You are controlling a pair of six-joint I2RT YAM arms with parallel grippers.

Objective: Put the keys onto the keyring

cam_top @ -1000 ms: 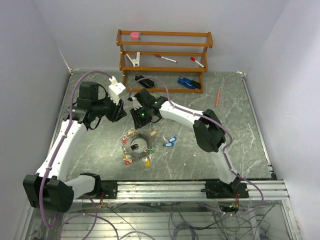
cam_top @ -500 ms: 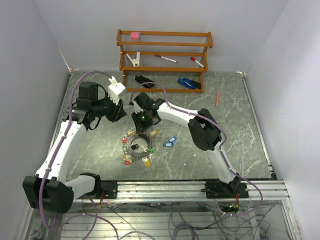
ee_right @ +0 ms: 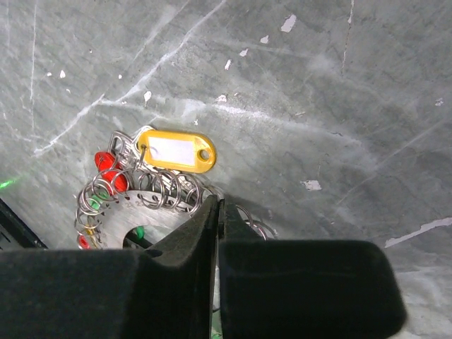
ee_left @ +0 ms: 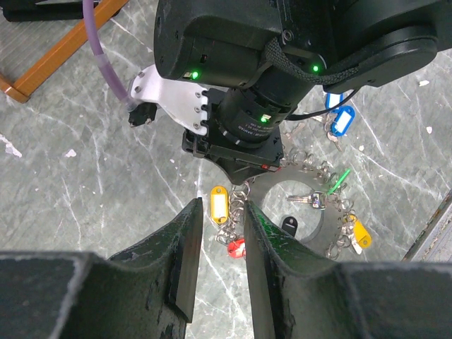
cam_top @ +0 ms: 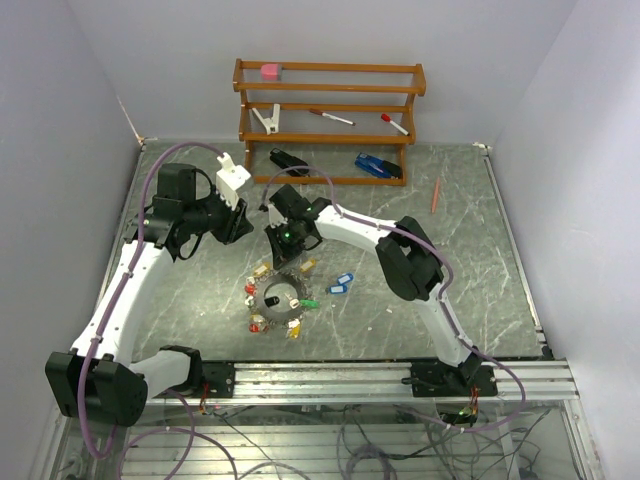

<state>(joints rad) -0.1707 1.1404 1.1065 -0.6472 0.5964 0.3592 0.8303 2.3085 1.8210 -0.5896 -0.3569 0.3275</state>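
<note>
The keyring is a flat grey toothed disc on the marble table. Several keys hang round its rim on small split rings, with yellow, red and green tags. Two blue-tagged keys lie loose to its right. My right gripper points down at the disc's far rim, shut with its tips pinching the keyring's edge among the split rings. My left gripper hovers to the left of it, open. Nothing is between its fingers; the yellow tag shows through the gap.
A wooden rack stands at the back with a pink block, a clip and markers. Under it lie a blue stapler and a black object. An orange pencil lies at the far right.
My right gripper has come down onto the keyring's far rim and shut. The keyring and its tags have shifted slightly towards the near edge. The left arm has not moved.
</note>
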